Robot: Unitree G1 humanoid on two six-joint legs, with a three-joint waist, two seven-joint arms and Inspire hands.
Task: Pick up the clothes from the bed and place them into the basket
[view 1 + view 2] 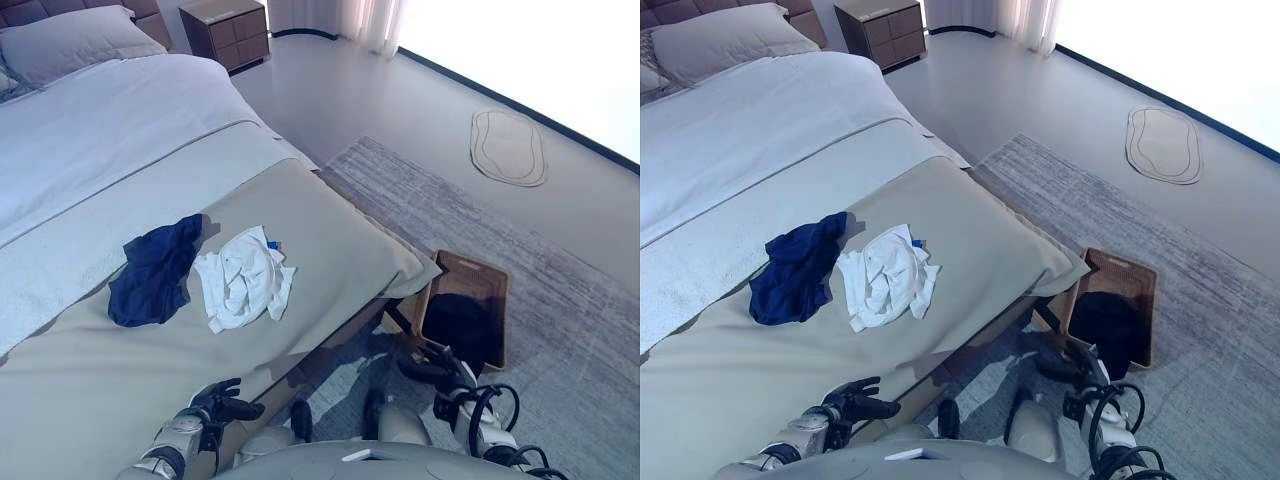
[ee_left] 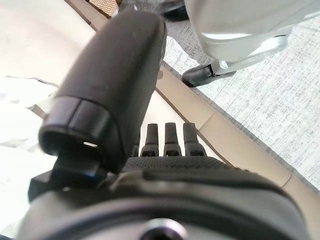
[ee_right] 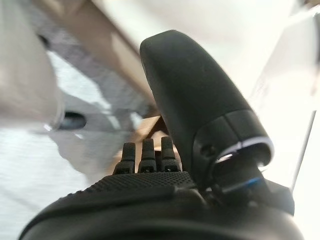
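While both hands hang low at the near edge of my view, the clothes lie untouched on the bed [image 1: 90,400]. I see a crumpled white garment [image 1: 243,277] on the beige cover at the foot of the bed, and a dark blue garment [image 1: 155,270] just beside it on the side toward the pillows, the two almost touching at their edges. The basket [image 1: 497,300], brown with a dark inside, sits on the grey rug [image 1: 560,270] just beyond the corner of the bed on my right. Something dark lies in the bottom of it, though I cannot tell what.

My left hand [image 1: 222,402] hovers over the near edge of the bed cover, well short of the garments. Its fingers [image 2: 172,136] run out straight and its thumb [image 2: 115,75] stands clear of them; it holds nothing. My right hand [image 1: 440,368] hangs off the bed, above the rug and close to the near end of the basket. Its fingers [image 3: 143,152] are also straight with the thumb [image 3: 200,95] lifted away, and it is empty too.

Farther off I see a grey pillow [image 1: 70,40] at the head of the bed, a wooden nightstand [image 1: 228,30] past it, and a small oval mat [image 1: 508,146] on the bare floor near the bright window side.
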